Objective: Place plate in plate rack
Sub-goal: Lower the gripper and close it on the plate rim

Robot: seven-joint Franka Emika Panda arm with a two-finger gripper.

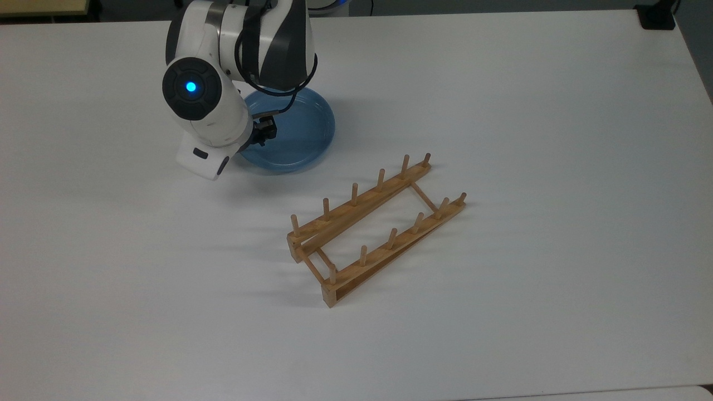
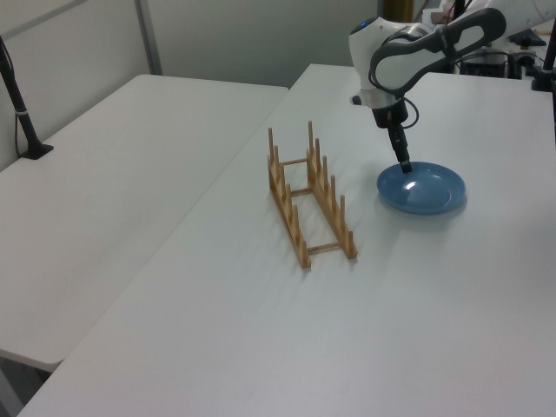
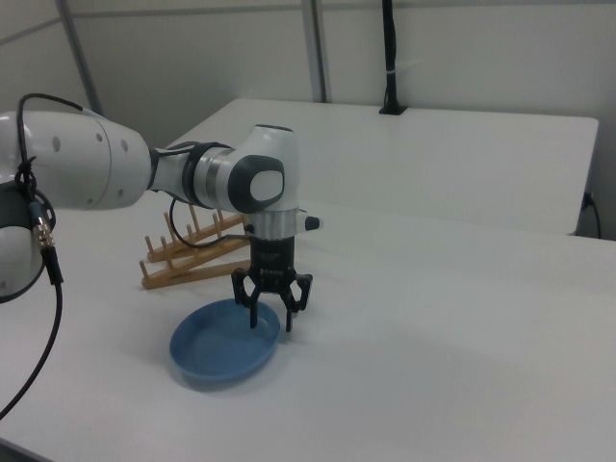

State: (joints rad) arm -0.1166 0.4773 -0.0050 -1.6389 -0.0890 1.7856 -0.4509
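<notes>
The light-blue plate (image 1: 303,131) (image 2: 426,189) (image 3: 219,345) lies flat on the white table, at the top view's upper left. My gripper (image 3: 271,322) (image 2: 405,165) points down at a slight tilt at the plate's edge and is open. One finger hangs over the inside of the plate and the other just outside the rim, at the side of the plate on the right view's right. The arm's white wrist (image 1: 209,120) covers the plate's left part in the top view. The wooden plate rack (image 1: 362,205) (image 2: 330,206) (image 3: 188,255) stands empty, with its pegs upright.
A second white table (image 2: 104,191) adjoins this one and carries a black post (image 2: 22,109). A black base (image 1: 657,16) sits at the top view's far right corner. A black cable (image 3: 46,318) hangs from the arm.
</notes>
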